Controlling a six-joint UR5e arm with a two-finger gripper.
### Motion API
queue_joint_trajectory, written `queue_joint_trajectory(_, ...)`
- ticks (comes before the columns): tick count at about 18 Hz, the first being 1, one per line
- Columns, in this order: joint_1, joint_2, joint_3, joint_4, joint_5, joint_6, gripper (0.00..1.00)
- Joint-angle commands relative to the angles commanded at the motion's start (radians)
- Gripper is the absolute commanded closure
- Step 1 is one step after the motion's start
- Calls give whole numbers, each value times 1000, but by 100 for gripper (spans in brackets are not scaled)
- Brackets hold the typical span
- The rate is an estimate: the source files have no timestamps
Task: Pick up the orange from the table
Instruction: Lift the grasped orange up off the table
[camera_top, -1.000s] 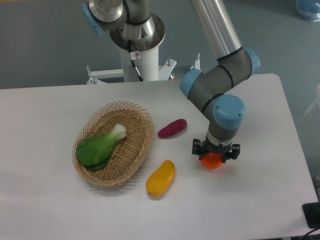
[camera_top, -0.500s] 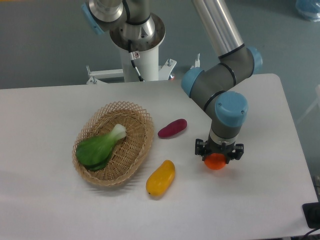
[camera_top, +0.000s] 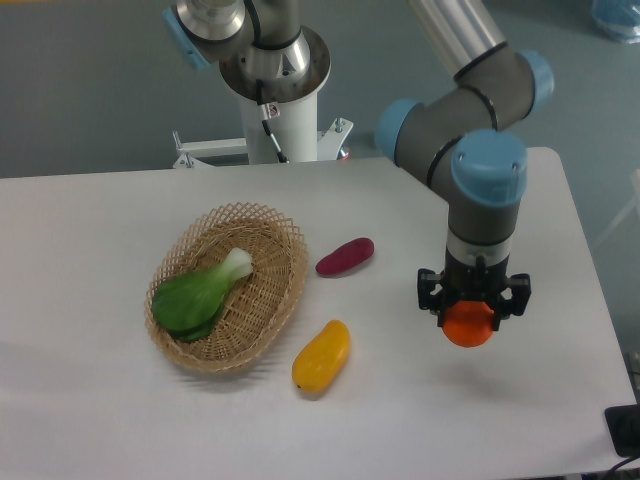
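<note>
With the tool (camera_top: 472, 312) clenched on the orange (camera_top: 469, 325), the arm has shifted toward the right edge of the surface (camera_top: 90, 400) and raised the fruit clear, so the pick appears essentially accomplished.

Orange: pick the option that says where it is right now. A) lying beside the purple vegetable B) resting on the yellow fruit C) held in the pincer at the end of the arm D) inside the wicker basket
C: the orange sits between the fingers of the pincer, far from the basket and apart from the other produce.
</note>
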Motion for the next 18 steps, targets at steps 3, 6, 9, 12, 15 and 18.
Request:
queue_joint_trajectory(3, 26, 43, 5, 0, -87, -29, 22)
queue_joint_trajectory(6, 61, 97, 5, -2, -183, -38, 22)
queue_joint_trajectory(9, 68, 104, -1, -2, -201, -37, 22)
queue_joint_trajectory(12, 61, 106, -9, -3, -197, -34, 22)
queue_joint_trajectory(15, 55, 112, -11, -3, -189, -34, 22)
queue_joint_trajectory(18, 57, 112, -20, -3, -187, -29, 22)
